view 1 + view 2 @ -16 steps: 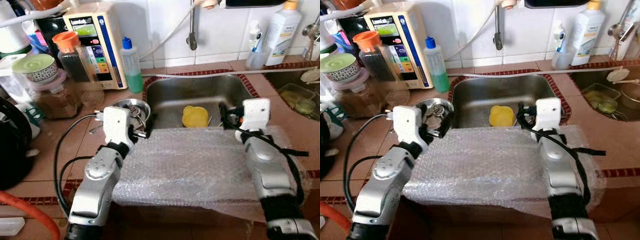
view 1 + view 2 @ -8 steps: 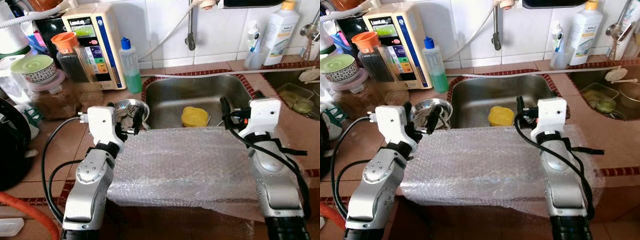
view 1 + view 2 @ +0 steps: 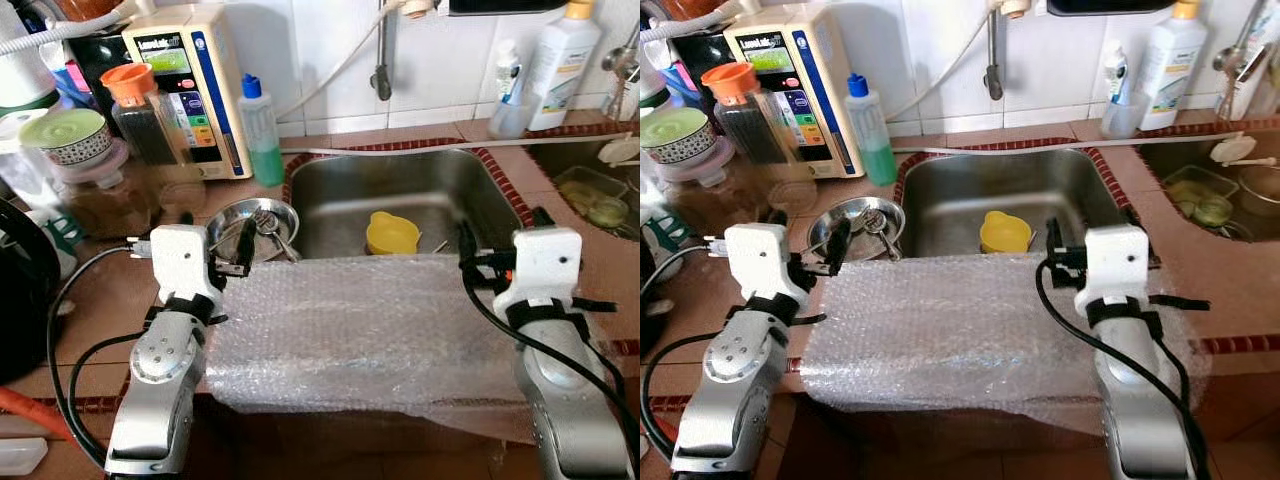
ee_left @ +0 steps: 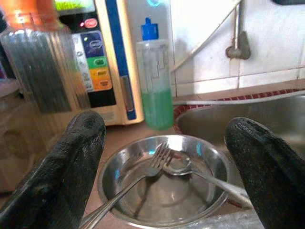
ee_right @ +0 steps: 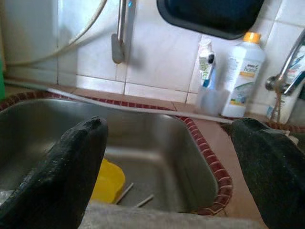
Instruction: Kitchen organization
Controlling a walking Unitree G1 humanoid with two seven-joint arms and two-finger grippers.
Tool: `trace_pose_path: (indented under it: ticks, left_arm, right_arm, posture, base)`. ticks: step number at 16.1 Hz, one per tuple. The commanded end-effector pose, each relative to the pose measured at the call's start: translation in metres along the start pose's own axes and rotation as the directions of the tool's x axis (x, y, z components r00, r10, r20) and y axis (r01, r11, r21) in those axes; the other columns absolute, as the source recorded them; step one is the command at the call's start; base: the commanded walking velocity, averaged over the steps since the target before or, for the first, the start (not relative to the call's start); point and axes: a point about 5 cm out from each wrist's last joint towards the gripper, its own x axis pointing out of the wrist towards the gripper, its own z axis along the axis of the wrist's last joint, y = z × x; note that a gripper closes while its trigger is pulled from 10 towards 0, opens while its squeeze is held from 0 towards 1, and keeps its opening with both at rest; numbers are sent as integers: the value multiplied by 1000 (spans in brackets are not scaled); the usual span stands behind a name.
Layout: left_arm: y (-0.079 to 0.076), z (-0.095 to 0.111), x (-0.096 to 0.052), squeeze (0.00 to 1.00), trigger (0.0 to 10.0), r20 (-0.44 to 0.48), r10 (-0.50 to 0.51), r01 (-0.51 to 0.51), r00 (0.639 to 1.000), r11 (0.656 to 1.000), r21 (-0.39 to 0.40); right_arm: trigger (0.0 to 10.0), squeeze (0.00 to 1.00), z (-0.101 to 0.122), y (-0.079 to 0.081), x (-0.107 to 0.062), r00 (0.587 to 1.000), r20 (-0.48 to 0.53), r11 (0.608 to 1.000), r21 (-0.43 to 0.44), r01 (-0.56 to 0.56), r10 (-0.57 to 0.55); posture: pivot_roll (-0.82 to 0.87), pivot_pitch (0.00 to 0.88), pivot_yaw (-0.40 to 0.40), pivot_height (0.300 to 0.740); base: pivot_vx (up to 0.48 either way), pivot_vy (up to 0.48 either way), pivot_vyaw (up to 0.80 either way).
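A steel bowl point(image 3: 256, 224) with a fork point(image 4: 143, 175) and a spoon point(image 4: 182, 167) in it stands on the tiled counter, left of the steel sink point(image 3: 460, 185). In the sink lies a yellow cup point(image 3: 392, 232). A sheet of bubble wrap point(image 3: 360, 330) covers the counter's front edge, under both arms. My left gripper point(image 3: 236, 254) hovers open just short of the bowl, nothing between its fingers point(image 4: 71, 171). My right gripper point(image 3: 466, 262) is open above the wrap's far right edge, facing the sink and holding nothing.
Along the back wall stand a cream water machine point(image 3: 185, 90), a bottle of green liquid point(image 3: 262, 130), an orange-lidded jar point(image 3: 145, 115) and a white detergent bottle point(image 3: 565, 60). A tap point(image 3: 383, 70) hangs over the sink. A second basin point(image 3: 590, 195) lies at the right.
Both arms have drawn back toward me and apart: the left gripper has moved left, off the bowl's rim, and the right has moved right and back from the sink. Both stay open.
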Motion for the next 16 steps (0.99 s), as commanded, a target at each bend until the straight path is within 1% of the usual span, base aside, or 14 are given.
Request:
trace_pose_path:
  ticks: [1,3,4,6,9,12,16]
  left_arm:
    - [0,5,1,0,10000,28,-15,15,1000,1000,-5]
    - [-9,6,1,0,10000,27,-53,54,998,998,-33]
    - [-12,3,-1,0,10000,19,-65,66,998,997,-41]
    - [-14,-1,-4,0,10000,4,-73,74,997,996,-51]
    - [-16,-1,-3,0,10000,2,-78,78,997,996,-52]
    - [-17,0,-3,0,10000,6,-85,85,996,995,-58]
    - [-18,-1,-2,0,10000,7,-94,95,996,994,-59]
  right_arm:
    - [10000,0,8,1,0,1000,23,1000,0,7,-7]
    - [10000,0,11,3,-1,1000,28,1000,10,12,-12]
    - [10000,0,10,3,-1,1000,18,1000,16,12,-13]
    - [10000,0,9,4,-1,1000,6,1000,17,10,-10]
    - [10000,0,8,4,0,1000,0,1000,14,4,-4]
    - [10000,0,8,8,0,1000,-3,1000,24,-14,14]
    - [10000,0,9,10,1,1000,3,999,18,-29,29]
  posture:
    - [-302,45,152,740]
    - [-305,43,150,740]
    - [-305,44,149,740]
    - [-305,44,149,740]
    - [-303,47,145,740]
    - [-303,47,144,740]
    - [-304,46,140,740]
  base:
    - [0,0,0]
    - [0,0,0]
    - [0,0,-469]
    - [0,0,-747]
    - [0,0,-779]
    - [0,0,0]
    - [0,0,0]
